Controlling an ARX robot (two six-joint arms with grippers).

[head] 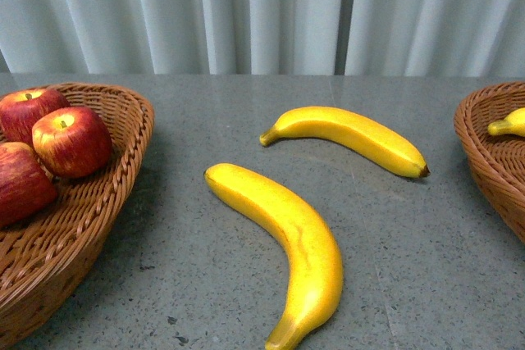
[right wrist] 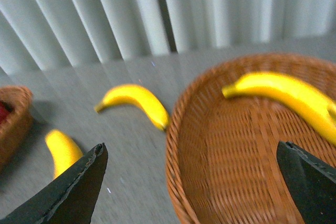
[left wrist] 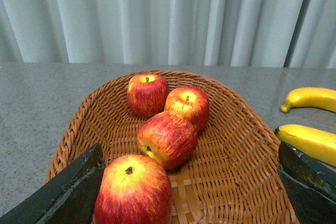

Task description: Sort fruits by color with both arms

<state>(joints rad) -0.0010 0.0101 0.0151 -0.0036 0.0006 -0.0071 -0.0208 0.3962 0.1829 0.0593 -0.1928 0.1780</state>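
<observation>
**Two bananas lie loose, both claws wide**

We take the near banana [head: 287, 239] as our reference. It lies loose on the grey table [head: 410, 268], closest to us. We judge it light, smooth and a little slippery, but firm enough to pinch. The thick middle, gripped across the curve, seems the best place to hold it.

Beyond it and slightly to its right lies the far banana [head: 353, 137], apart from it. To the left of the near banana stands the left basket [left wrist: 236, 145] with four apples [left wrist: 167, 139] inside. The left gripper [left wrist: 190, 153] hangs over them with jaws spread wide, holding nothing. Well to the right of the near banana, the right basket [right wrist: 210, 171] holds a third banana [right wrist: 283, 93]. The right gripper [right wrist: 191, 147] is above it, its jaws also wide and empty.
</observation>
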